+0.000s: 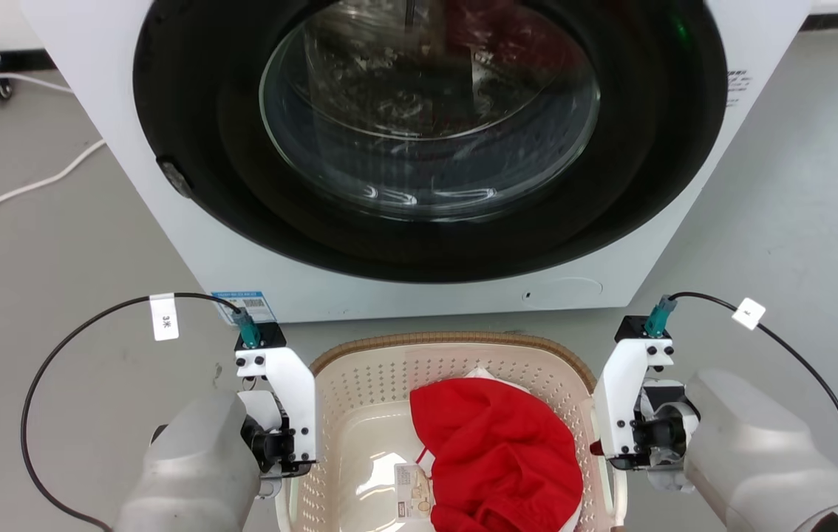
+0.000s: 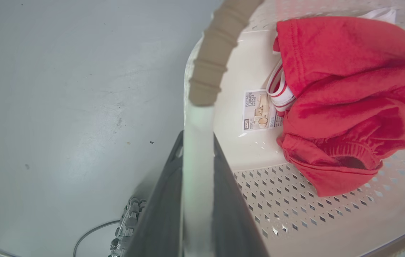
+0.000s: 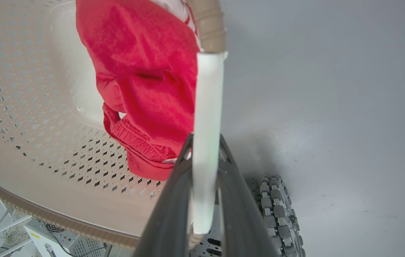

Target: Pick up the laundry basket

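Head view: washing machine (image 1: 389,295) stands beyond laundry basket (image 1: 448,340) holding red garment (image 1: 500,443).

Grey floor (image 1: 796,222), white front-loading washing machine (image 1: 242,258), loose white cable (image 1: 16,193) alongside.

the laundry basket (image 1: 360,384) is cream, diamond-perforated and brown-rimmed, the garment (image 1: 496,451) red, the washing machine (image 1: 389,288) white.
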